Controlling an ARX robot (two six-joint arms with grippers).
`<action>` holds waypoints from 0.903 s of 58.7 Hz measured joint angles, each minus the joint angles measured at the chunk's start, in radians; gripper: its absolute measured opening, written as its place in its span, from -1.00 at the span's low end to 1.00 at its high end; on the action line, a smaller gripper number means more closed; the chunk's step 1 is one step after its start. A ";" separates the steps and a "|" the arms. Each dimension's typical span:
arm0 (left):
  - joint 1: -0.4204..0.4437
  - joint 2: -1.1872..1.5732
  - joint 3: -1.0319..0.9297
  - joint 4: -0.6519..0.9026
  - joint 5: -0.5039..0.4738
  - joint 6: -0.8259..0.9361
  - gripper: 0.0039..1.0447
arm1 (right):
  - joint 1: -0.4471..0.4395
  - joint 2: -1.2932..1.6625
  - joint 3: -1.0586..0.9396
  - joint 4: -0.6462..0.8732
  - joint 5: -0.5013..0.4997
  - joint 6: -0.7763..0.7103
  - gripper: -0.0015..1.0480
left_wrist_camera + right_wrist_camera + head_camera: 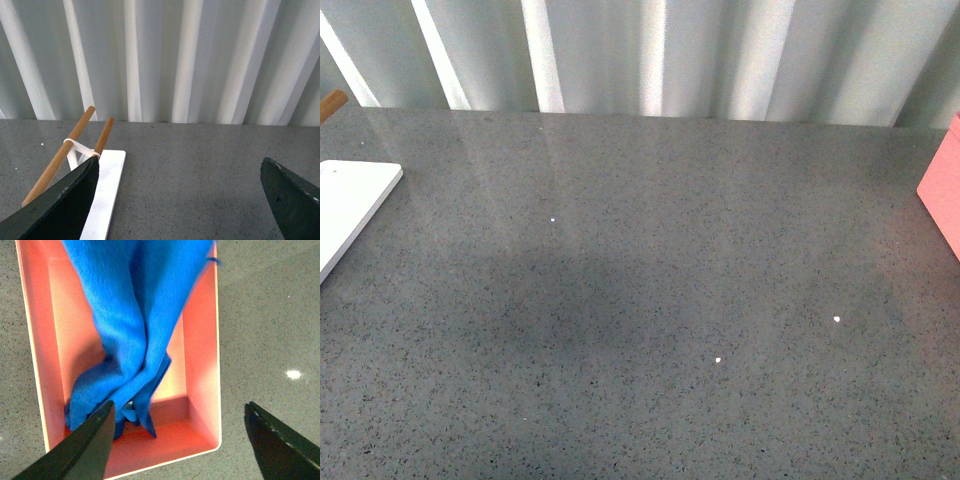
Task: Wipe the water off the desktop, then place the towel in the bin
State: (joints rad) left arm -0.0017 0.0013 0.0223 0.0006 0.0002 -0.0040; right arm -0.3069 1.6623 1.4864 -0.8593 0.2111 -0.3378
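Observation:
The blue towel (130,325) hangs in long folds into the pink bin (200,365), its lower end bunched on the bin's floor. My right gripper (180,432) is open above the bin's near corner, with nothing between its jaws. The bin's edge (942,190) shows at the far right of the front view. The dark-grey speckled desktop (640,300) fills the front view; neither arm shows there. My left gripper (182,187) is open and empty above the desktop (190,165). I cannot make out water on the desktop.
A white board (348,205) lies at the desktop's left edge; in the left wrist view (107,185) it carries a rack of two wooden rods (65,150). A corrugated white wall (640,50) stands behind the desktop.

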 joint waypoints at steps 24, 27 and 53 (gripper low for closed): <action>0.000 0.000 0.000 0.000 0.000 0.000 0.87 | -0.015 -0.061 -0.130 0.246 -0.169 0.071 0.73; 0.000 0.000 0.000 0.000 -0.003 0.000 0.87 | -0.016 -0.135 -0.298 0.537 -0.360 0.158 0.56; 0.000 0.000 0.000 0.000 0.000 0.000 0.87 | 0.130 -0.518 -1.086 1.592 -0.386 0.312 -0.90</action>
State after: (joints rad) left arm -0.0017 0.0013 0.0223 0.0002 0.0002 -0.0040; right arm -0.1764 1.1446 0.4007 0.7330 -0.1745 -0.0257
